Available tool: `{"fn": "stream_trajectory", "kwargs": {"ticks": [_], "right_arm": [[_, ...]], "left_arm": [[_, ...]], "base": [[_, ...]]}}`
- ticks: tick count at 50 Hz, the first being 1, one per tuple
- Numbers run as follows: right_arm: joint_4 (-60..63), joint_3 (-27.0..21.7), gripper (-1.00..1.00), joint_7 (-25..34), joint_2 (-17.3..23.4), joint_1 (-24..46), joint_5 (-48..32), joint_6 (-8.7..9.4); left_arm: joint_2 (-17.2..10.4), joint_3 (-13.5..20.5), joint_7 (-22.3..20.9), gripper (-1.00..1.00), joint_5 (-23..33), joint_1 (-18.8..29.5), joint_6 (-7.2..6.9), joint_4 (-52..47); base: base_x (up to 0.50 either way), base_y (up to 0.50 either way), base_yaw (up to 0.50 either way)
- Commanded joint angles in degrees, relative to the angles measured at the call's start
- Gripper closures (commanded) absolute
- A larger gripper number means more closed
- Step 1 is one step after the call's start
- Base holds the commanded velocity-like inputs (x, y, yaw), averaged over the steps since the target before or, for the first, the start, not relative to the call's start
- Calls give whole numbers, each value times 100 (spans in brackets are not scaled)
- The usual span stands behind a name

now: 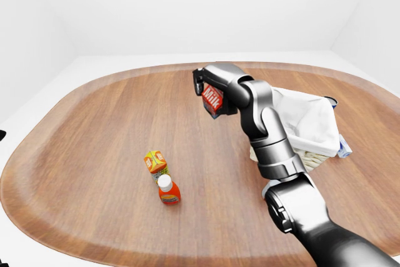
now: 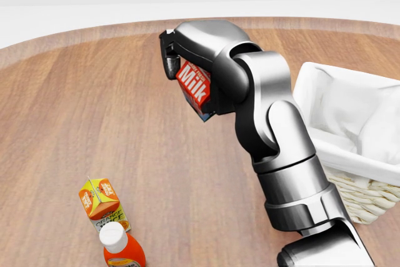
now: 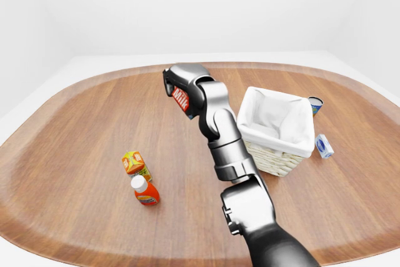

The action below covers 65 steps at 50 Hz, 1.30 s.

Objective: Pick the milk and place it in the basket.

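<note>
The milk carton [image 2: 192, 84], red with white "Milk" lettering, hangs tilted above the wooden table with my right hand [image 2: 182, 70] shut on it. Dark fingers [image 2: 170, 67] wrap its upper left side. The carton is held left of the wicker basket [image 3: 269, 161], which has a white cloth liner [image 2: 350, 117] and stands at the right of the head view. My grey forearm rises from the lower right and hides part of the basket's left side. My left hand does not show.
An orange juice carton [image 2: 100, 199] and an orange bottle with a white cap [image 2: 122, 248] stand at the lower left of the head view. A tin can [image 3: 316, 105] and a small blue-and-white pack [image 3: 323, 145] lie right of the basket. The table is oval with a raised rim.
</note>
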State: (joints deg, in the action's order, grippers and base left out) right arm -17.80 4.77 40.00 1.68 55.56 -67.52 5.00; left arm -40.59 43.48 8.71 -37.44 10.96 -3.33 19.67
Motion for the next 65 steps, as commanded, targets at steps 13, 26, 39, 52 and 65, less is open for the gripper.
{"fn": "stream_trajectory", "kwargs": {"ticks": [13, 26, 39, 52, 65], "right_arm": [[359, -220, 100, 0, 460, 544, -71, 0], [542, -336, 100, 0, 703, 632, -153, 0], [730, -511, 100, 0, 1080, 662, -156, 0], [1022, -643, 100, 0, 1359, 518, -170, 0], [1217, -732, 100, 0, 1534, 337, -170, 0]], "left_arm": [[0, 0, -2, -100, -1, 1, 1, 1], [1, 0, -1, -100, 1, 1, 9, 2], [1, 0, 1, -100, 2, 2, 17, 3], [1, 0, 13, -100, 4, -1, 6, 0], [1, 2, 16, -100, 7, -1, 0, -3]], "base": [[0, 0, 0], [0, 0, 0], [0, 0, 0], [0, 0, 0], [0, 0, 0]]}}
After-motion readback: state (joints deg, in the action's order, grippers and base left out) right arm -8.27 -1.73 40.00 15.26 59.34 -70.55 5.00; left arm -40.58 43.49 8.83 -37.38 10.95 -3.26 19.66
